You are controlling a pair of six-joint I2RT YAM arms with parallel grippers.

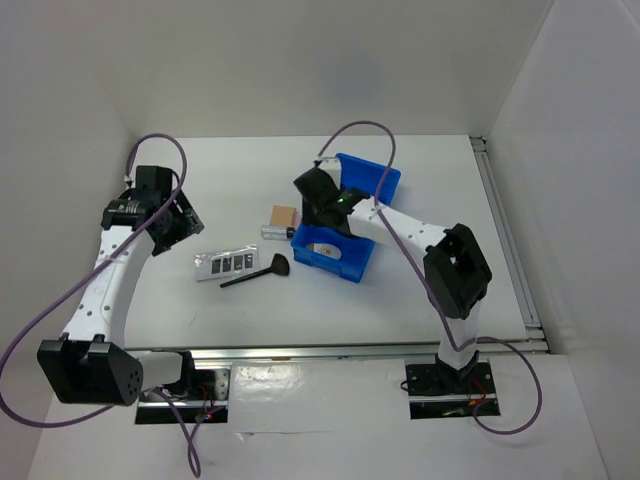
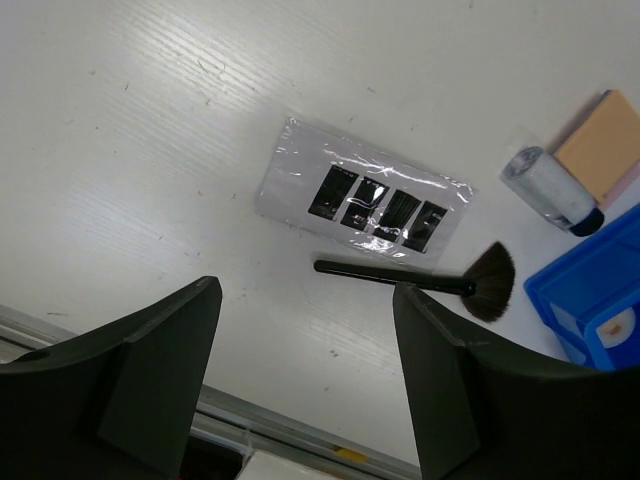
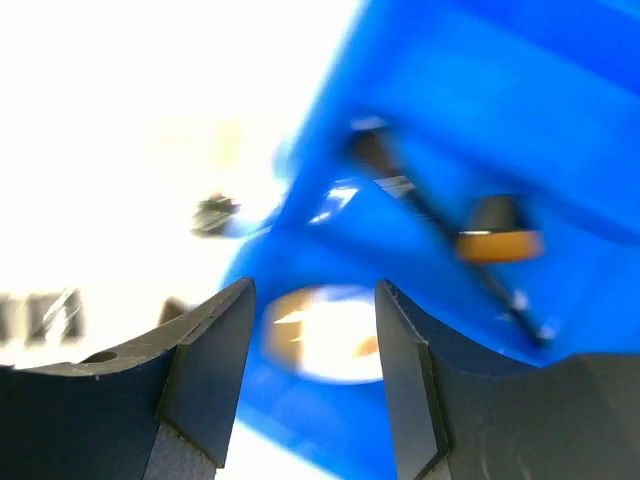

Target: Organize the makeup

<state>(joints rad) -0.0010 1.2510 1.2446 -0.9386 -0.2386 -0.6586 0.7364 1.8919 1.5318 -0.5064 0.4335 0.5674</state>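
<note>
The silver-grey palette strip [image 1: 225, 263] [image 2: 365, 200] lies on the table with a black fan brush [image 1: 258, 273] [image 2: 420, 280] just in front of it. A tan square pad [image 1: 283, 216] [image 2: 603, 145] and a small silver tube [image 1: 276, 231] [image 2: 548, 188] lie beside the blue bin [image 1: 372, 180] [image 2: 590, 290]. A white oval compact [image 1: 325, 249] [image 3: 335, 330] and a thin black brush [image 3: 440, 225] lie inside the bin [image 3: 500, 110]. My left gripper [image 1: 178, 225] [image 2: 305, 290] is open and empty, left of and above the palette. My right gripper [image 1: 325, 200] [image 3: 315, 290] is open and empty over the bin.
White walls close in the table at the back and on both sides. A metal rail [image 1: 505, 235] runs along the right edge and another [image 1: 350, 350] along the near edge. The right arm's cable [image 1: 355, 130] arcs above the bin.
</note>
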